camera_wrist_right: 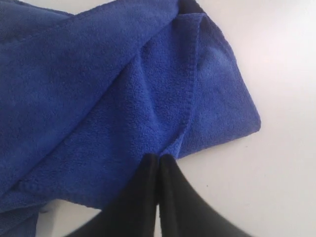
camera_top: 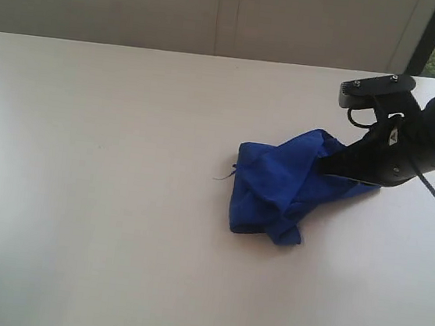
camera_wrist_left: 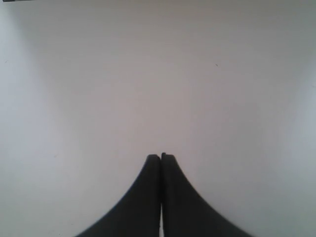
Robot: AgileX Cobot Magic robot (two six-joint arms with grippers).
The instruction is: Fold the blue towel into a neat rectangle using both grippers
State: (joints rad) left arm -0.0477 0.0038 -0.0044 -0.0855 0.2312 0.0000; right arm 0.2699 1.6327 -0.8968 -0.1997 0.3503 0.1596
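The white table [camera_top: 101,220] is occupied right of centre by the blue towel [camera_top: 278,182], which is crumpled in a heap. The right gripper [camera_wrist_right: 158,157] is pressed shut at a stitched hem of the towel, though pinched cloth cannot be confirmed, and the left gripper [camera_wrist_left: 161,157] is held shut over bare table. A loose thread [camera_top: 224,177] is seen at the towel's edge opposite the right gripper.

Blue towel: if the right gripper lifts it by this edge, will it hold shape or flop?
Likely floppy: the blue towel lies crumpled in loose, overlapping folds, so it should sag. Probably light, since the cloth looks thin. Its fuzzy nap should not slip from the right gripper, shut at its edge.
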